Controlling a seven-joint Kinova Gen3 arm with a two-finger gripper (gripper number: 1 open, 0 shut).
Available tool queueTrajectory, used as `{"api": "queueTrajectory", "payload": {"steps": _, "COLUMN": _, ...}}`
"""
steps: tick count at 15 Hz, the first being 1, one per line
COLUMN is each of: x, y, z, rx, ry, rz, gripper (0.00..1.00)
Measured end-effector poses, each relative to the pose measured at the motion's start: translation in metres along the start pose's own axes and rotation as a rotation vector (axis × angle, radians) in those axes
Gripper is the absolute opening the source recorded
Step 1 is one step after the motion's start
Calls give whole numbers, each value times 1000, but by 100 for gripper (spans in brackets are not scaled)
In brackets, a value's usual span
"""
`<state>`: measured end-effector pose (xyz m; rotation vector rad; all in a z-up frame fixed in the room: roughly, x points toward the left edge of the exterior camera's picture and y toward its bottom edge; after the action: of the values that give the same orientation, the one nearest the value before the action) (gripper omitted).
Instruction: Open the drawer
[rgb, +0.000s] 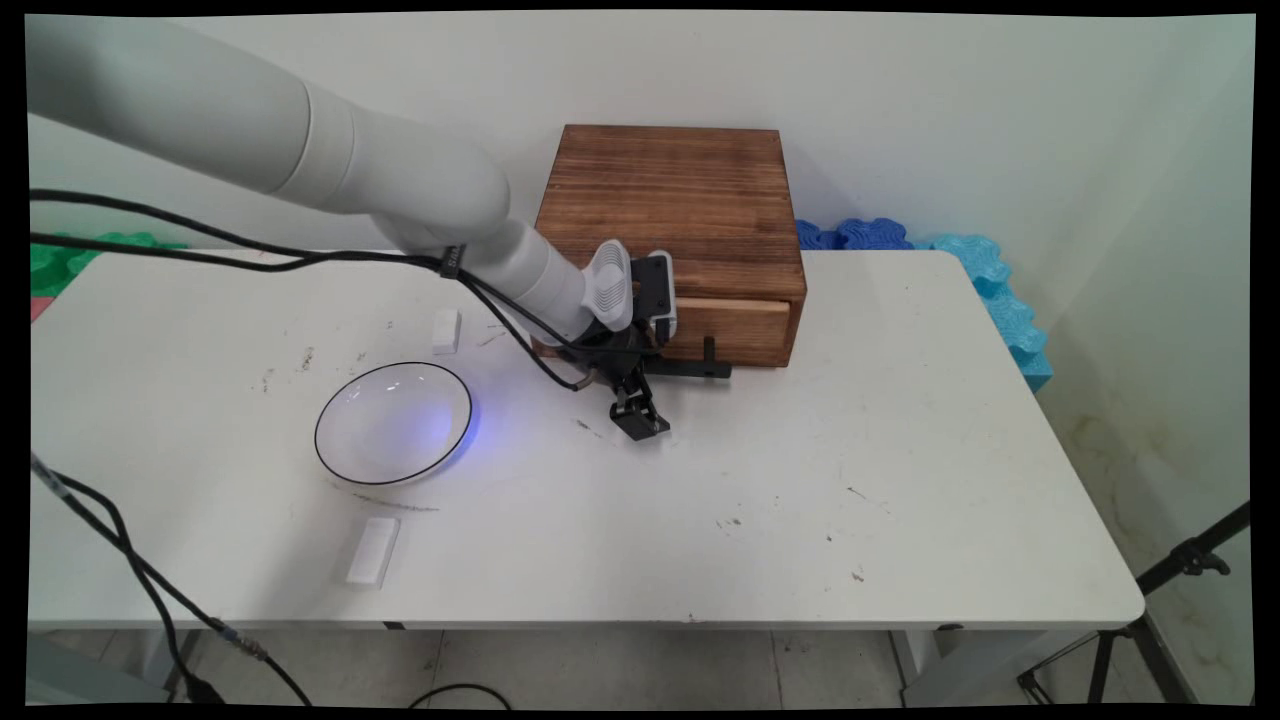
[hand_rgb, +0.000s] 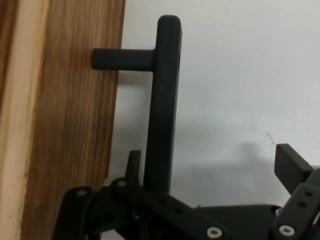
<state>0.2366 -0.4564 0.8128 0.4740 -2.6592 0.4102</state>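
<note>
On the white counter (rgb: 900, 450) we found our gripper (hand_rgb: 210, 185) spread wide astride the stiff black handle (hand_rgb: 162, 100) of the heavy-looking wooden drawer box (rgb: 670, 210), gripping nothing.

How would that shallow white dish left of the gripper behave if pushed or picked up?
The white dish looks thin, so probably fragile. Its smooth, curved underside on the white table suggests it would slide or rock rather than tip. The low, thin rim likely offers the open gripper a slippery hold.
</note>
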Motion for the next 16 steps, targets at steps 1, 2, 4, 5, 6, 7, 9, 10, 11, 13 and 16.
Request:
{"api": "queueTrajectory", "payload": {"steps": 1, "x": 0, "y": 1, "z": 0, "rx": -2, "ry": -1, "rz": -1, "gripper": 100}}
{"api": "queueTrajectory", "payload": {"steps": 2, "x": 0, "y": 3, "z": 1, "rx": -4, "ry": -2, "rz": -2, "gripper": 100}}
{"api": "queueTrajectory", "payload": {"steps": 4, "x": 0, "y": 7, "z": 0, "rx": -8, "ry": -2, "rz": -2, "gripper": 100}}
{"api": "queueTrajectory", "payload": {"steps": 5, "x": -1, "y": 10, "z": 0, "rx": -11, "ry": -2, "rz": -3, "gripper": 100}}
{"api": "queueTrajectory", "payload": {"steps": 6, "x": -1, "y": 12, "z": -1, "rx": -14, "ry": -2, "rz": -3, "gripper": 100}}
{"api": "queueTrajectory", "payload": {"steps": 7, "x": -1, "y": 14, "z": -2, "rx": -16, "ry": -2, "rz": -3, "gripper": 100}}
{"api": "queueTrajectory", "payload": {"steps": 9, "x": -1, "y": 22, "z": -4, "rx": -23, "ry": -1, "rz": -2, "gripper": 100}}
{"api": "queueTrajectory", "payload": {"steps": 10, "x": -1, "y": 26, "z": -5, "rx": -27, "ry": 0, "rz": -2, "gripper": 100}}
{"api": "queueTrajectory", "payload": {"steps": 11, "x": -1, "y": 30, "z": -7, "rx": -31, "ry": 1, "rz": -1, "gripper": 100}}
{"api": "queueTrajectory", "payload": {"steps": 13, "x": -2, "y": 38, "z": -10, "rx": -37, "ry": 2, "rz": 0, "gripper": 100}}
{"api": "queueTrajectory", "payload": {"steps": 16, "x": -4, "y": 54, "z": -16, "rx": -50, "ry": 6, "rz": 3, "gripper": 100}}
